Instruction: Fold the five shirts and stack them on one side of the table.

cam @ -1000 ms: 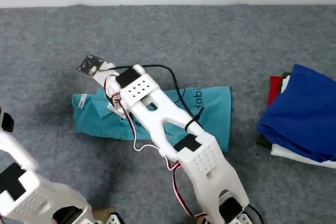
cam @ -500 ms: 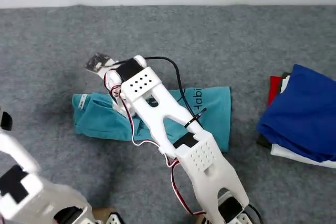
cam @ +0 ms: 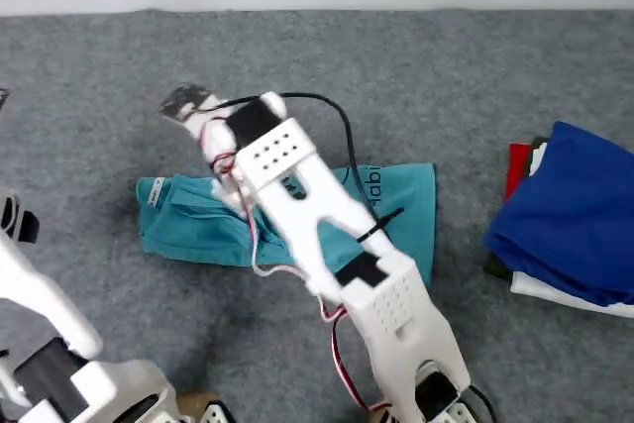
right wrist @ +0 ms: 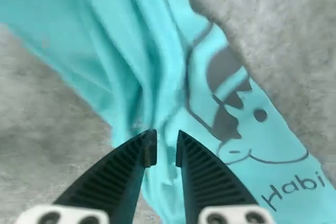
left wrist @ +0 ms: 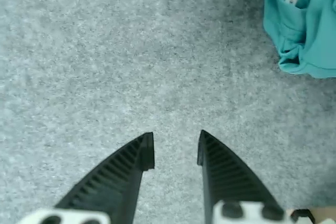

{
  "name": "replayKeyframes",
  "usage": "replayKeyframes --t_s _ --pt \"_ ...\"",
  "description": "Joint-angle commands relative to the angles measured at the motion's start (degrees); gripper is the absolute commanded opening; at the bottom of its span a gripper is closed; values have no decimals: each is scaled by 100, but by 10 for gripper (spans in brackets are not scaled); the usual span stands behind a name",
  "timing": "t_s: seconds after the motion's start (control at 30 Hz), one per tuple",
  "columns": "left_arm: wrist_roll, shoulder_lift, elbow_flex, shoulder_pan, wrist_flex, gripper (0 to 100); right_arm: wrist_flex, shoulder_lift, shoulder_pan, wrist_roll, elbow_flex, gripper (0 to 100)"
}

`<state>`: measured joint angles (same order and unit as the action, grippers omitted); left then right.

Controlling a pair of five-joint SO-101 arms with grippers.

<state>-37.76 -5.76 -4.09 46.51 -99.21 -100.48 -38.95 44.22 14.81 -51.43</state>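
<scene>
1. The crumpled teal cotton shirt [cam: 401,207] with grey print is lying across the middle of the grey felt-covered table [cam: 396,56], with its collar end bunched and its printed end flat.
2. The right gripper [right wrist: 164,149] is pinching a raised ridge of that cloth, its black ribbed jaws drawn almost together on it, so a fold appears to be under way.
3. To fold well, the arm is probably needing to carry the pinched edge low and straight over the printed half, so the layers are landing square rather than twisting.
4. The left gripper [left wrist: 175,151] is hovering with jaws parted above bare felt near the shirt's collar end; pressing down there would be stopping the cloth from sliding.
5. The stack topped by a folded blue shirt [cam: 575,210] is sitting at the table's edge on the right arm's side, well apart from the teal cotton shirt.
</scene>
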Motion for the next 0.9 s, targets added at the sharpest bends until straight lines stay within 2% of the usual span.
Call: replayKeyframes --t_s 0.0,0.1,0.2,0.3,0.4,0.57,0.67,0.87 --pt "-35 -343 -31 -35 -79 148 -242 664 505 -62 -229 68" --pt "-35 -343 -31 -18 -79 148 -242 646 910 -62 26 68" --pt "-35 -378 -31 -18 -97 148 -224 409 1007 -53 475 68" --pt "-35 -492 -22 -9 -105 148 -119 -101 549 308 563 68" --pt "-35 -615 -13 -9 -114 148 523 -549 -145 1064 545 69" --pt "-35 -659 -13 -9 -114 148 1402 -1007 -760 1591 211 68" --pt "-35 -659 -13 -9 -114 148 1182 -1068 -716 1609 -316 68" --pt "-35 -659 -4 -9 -114 148 391 -1103 -57 1609 -1591 68"
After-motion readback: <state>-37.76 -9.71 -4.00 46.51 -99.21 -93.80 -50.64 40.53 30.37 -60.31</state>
